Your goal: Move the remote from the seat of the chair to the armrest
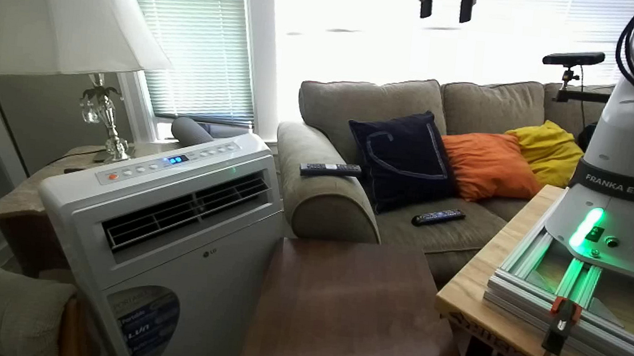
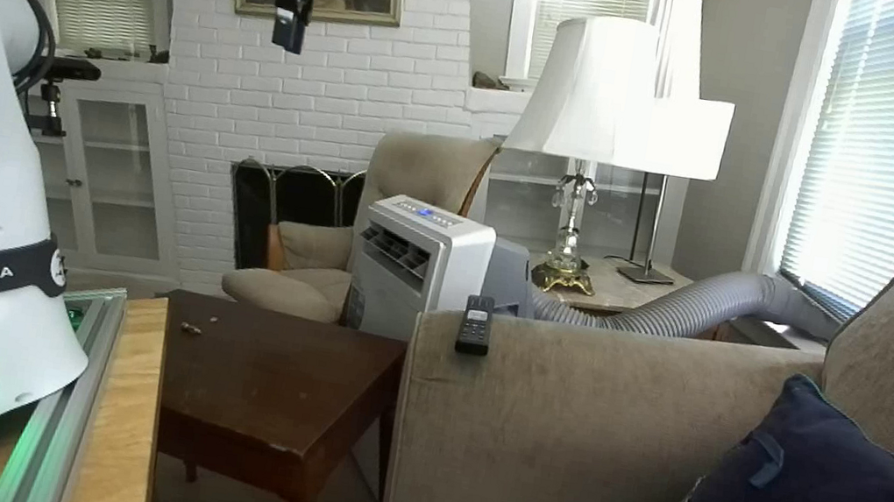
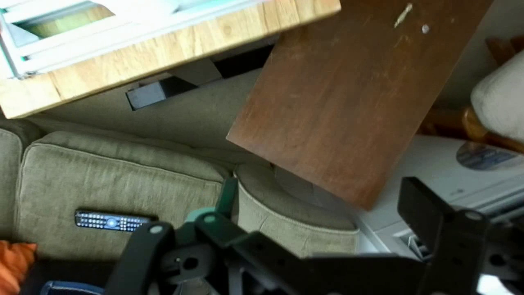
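In exterior view, from left: white boxy air conditioner (image 1: 173,246), beige-grey rounded padded armrest (image 1: 327,196), black oblong remote (image 1: 331,170) lying across it. Navy square fabric pillow (image 1: 401,162). My black two-finger gripper (image 1: 445,19) high up, fingers spread. I see second black oblong remote (image 1: 438,217), on beige-grey upholstered couch seat (image 1: 449,235).

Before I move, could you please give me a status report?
Gripper open, empty. Remote on seat. Another remote on armrest, possibly in the way.

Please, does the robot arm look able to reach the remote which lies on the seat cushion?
Probably yes: the gripper hangs high and open, and nothing covers this remote, though the navy pillow leans close by.
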You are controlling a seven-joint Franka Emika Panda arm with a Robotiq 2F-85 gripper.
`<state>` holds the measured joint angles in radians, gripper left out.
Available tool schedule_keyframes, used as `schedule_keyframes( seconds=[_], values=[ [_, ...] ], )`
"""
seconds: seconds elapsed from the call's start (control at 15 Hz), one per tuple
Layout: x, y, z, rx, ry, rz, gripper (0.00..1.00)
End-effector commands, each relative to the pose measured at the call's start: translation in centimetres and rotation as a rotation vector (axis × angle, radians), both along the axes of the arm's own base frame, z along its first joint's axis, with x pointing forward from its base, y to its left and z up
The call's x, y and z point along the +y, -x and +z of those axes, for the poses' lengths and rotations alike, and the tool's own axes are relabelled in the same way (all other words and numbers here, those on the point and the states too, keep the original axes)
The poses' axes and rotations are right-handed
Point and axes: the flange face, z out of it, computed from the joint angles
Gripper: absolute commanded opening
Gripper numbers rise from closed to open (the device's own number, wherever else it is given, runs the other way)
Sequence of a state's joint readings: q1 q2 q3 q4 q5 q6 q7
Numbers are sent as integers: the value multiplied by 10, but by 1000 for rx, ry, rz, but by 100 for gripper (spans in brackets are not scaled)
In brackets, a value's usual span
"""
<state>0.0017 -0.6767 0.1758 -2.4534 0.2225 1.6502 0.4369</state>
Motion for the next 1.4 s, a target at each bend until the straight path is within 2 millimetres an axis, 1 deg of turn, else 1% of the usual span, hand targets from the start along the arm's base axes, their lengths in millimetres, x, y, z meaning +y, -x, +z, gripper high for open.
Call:
schedule_keyframes(
  seconds=[0.0,0.07,0.2,0.33,0.53,0.73,0.87,1.07,1.2,1.33],
  values=[
    [-13,-71,-50,0,8,-111,100],
    [-20,-88,-64,-28,26,-102,100],
    [-32,-114,-84,-70,54,-75,100],
    [-46,-135,-100,-79,97,-38,100],
    [-69,-158,-116,-94,169,36,100],
    [-93,-173,-124,-94,169,67,100],
    [-107,-182,-132,-98,105,-6,100],
    [-131,-194,-157,-62,18,-192,100],
    [-153,-201,-175,-63,-11,-294,100],
    [-180,-206,-191,-83,-19,-395,100]
  ],
)
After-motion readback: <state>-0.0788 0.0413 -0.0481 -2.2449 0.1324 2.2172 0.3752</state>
